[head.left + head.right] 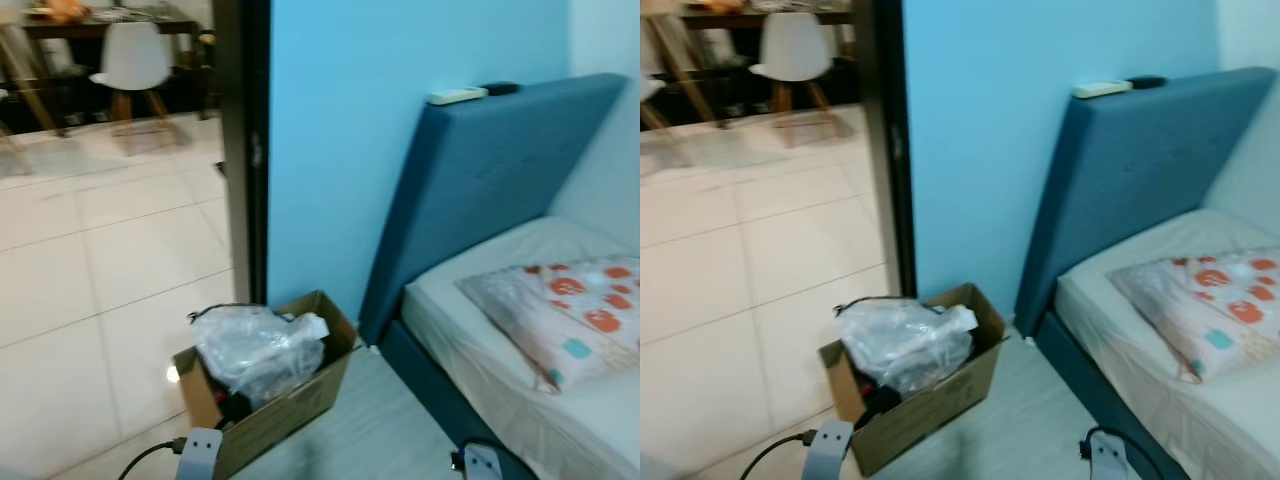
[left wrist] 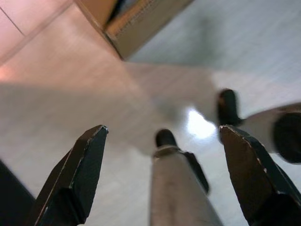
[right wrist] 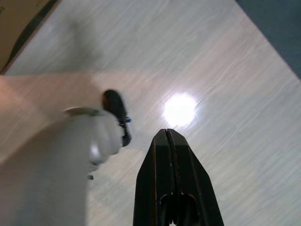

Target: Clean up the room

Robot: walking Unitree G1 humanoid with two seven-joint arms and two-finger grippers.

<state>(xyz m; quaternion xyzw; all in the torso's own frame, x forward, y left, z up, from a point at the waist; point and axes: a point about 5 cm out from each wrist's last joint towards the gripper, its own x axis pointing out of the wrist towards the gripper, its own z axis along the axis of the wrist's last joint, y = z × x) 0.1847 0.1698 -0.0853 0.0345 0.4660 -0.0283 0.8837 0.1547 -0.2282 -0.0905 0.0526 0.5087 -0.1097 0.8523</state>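
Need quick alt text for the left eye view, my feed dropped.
An open cardboard box holding crumpled clear plastic sits on the floor by a blue wall. To its right is a bed with a blue headboard and a patterned pillow; a white remote lies on the headboard.
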